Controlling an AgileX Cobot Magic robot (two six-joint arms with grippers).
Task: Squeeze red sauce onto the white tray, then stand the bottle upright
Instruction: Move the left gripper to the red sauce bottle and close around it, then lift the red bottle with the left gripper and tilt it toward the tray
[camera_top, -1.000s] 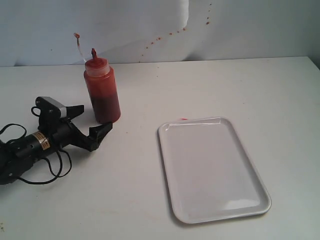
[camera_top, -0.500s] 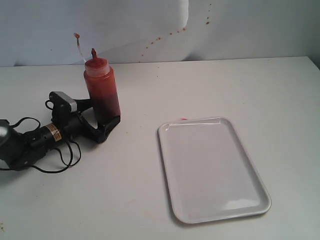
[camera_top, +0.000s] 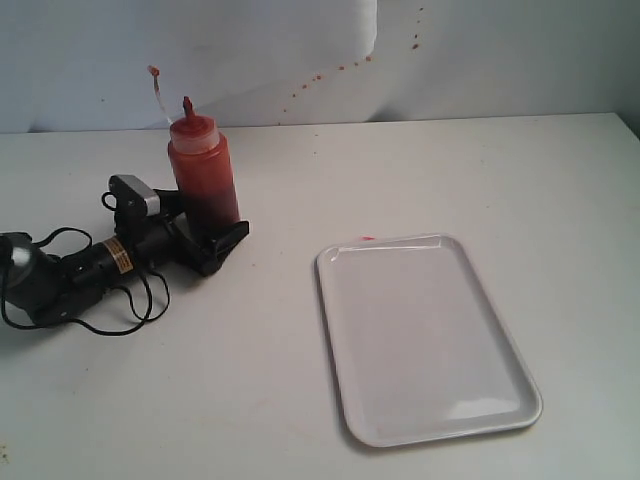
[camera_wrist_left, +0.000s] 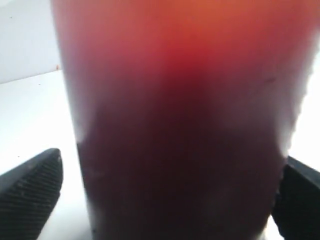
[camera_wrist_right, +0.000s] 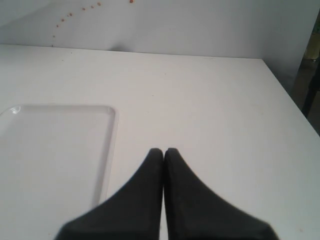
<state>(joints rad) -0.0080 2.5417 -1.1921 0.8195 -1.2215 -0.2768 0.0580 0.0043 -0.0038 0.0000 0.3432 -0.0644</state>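
Observation:
The bottle (camera_top: 205, 185) stands upright on the table at the left, its tethered tip cap (camera_top: 155, 73) hanging open beside the stained nozzle. Red sauce (camera_top: 210, 215) shows dark through its wall. My left gripper (camera_top: 211, 230) lies low on the table, open, with its jaws either side of the bottle's base. In the left wrist view the bottle (camera_wrist_left: 180, 125) fills the picture; a strip of white table separates one finger (camera_wrist_left: 30, 195) from it, while the other finger (camera_wrist_left: 300, 200) sits at its edge. The white tray (camera_top: 420, 340) lies bare to the right. My right gripper (camera_wrist_right: 163, 151) is shut, empty, beside the tray (camera_wrist_right: 55, 145).
A small red spot (camera_top: 367, 238) marks the table at the tray's far edge. Red splatter (camera_top: 300, 90) dots the back wall. The left arm's cable (camera_top: 120, 305) trails on the table. The table's right edge (camera_wrist_right: 290, 95) is near the right gripper.
My left gripper has slid along the table toward the bottle and now has its open jaws around the base. Bottle and tray have not moved.

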